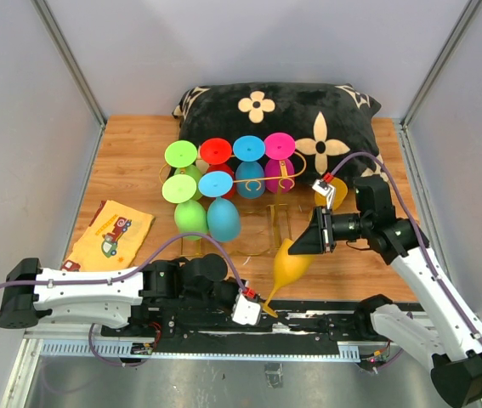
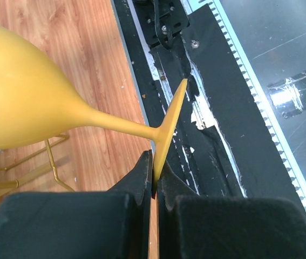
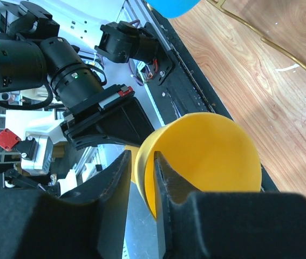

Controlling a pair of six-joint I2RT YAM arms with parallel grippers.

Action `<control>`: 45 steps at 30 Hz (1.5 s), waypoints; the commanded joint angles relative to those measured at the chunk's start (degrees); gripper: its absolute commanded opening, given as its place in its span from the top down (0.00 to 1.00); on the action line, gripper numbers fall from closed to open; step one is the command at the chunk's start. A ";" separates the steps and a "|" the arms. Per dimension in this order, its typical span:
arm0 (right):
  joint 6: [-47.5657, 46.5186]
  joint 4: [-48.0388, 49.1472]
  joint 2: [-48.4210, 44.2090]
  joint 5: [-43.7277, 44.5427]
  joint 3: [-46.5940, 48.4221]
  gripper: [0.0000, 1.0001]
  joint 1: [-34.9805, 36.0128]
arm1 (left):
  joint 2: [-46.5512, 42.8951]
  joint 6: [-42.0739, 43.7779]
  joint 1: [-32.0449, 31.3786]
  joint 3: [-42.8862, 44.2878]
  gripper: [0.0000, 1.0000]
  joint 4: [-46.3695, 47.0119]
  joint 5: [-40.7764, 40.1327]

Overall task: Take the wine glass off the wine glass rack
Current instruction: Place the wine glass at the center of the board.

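Left gripper (image 2: 154,164): jaws pinched nearly together on the edge of the flat foot of a yellow wine glass (image 2: 23,102). Firm hold, low at the near table edge, over the black base rail.

Right gripper (image 3: 142,164): jaws narrow, one finger (image 3: 169,181) inside the bowl and one outside, the rim wall between them. Cannot tell whether they are actually clamping.

Two yellow wine glasses are off the wine glass rack (image 1: 287,181). One lies tilted between the two grippers, foot toward the left one and mouth toward the right, in front of the rack.

Six glasses at the rack, feet up: two green glasses (image 1: 181,154), one red glass (image 1: 216,151), two blue glasses (image 1: 248,148) and one magenta glass (image 1: 280,145).

One black pillow (image 1: 309,110) with cream flowers lies behind the rack. One yellow cloth (image 1: 113,231) with a red truck print lies at left on the wooden table (image 1: 130,144).
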 commanded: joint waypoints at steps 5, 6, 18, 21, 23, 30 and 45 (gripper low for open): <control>1.88 0.91 -2.27 -2.73 -0.39 0.93 1.26 | -1.32 -2.03 0.05 1.46 0.99 -2.63 -3.89; 1.89 0.87 -2.60 -2.24 -0.30 0.96 1.22 | -1.56 -2.26 0.05 1.34 0.99 -2.31 -4.00; -4.50 -7.91 -9.41 16.80 5.05 0.99 1.22 | -3.17 -15.13 0.05 -0.42 0.25 7.95 -2.84; -8.15 -14.32 -10.11 27.55 8.07 0.99 1.27 | -3.14 -20.77 -0.03 -0.34 0.01 10.60 -0.72; -9.93 -18.04 -10.41 36.06 9.57 0.99 1.20 | -3.18 -24.64 -0.33 -0.56 0.00 13.96 -0.37; -10.96 -18.25 -15.52 60.66 9.56 0.99 1.20 | -1.39 -35.94 -0.65 -0.29 0.01 23.69 -2.28; -9.95 -6.07 -14.75 81.43 -1.02 0.99 0.02 | 0.66 -63.44 -0.65 -3.78 0.00 38.72 -11.31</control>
